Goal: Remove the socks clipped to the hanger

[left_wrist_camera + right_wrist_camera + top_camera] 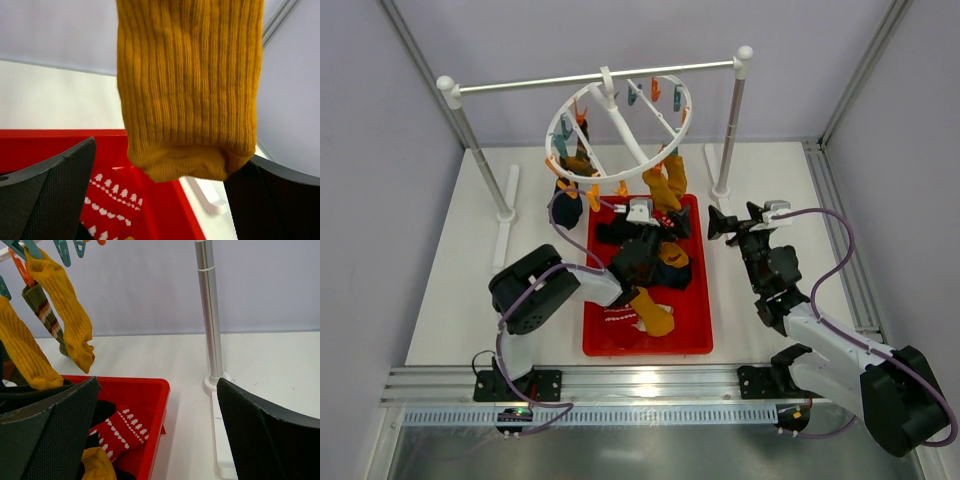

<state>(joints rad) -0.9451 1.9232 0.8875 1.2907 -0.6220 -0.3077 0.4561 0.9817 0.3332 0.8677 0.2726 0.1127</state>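
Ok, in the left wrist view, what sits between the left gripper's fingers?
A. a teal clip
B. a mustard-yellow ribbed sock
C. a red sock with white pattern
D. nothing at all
B: a mustard-yellow sock hangs down with its lower end between the two spread fingers of the left gripper, above the red tray.

Ahead of the left end effector (167,160), with its black mesh-textured fingers (55,195), is a mustard-yellow ribbed sock (190,80). Below it are a red sock (112,197) with white tree-and-dot pattern, a red tray (167,215) and a white bench (50,100).
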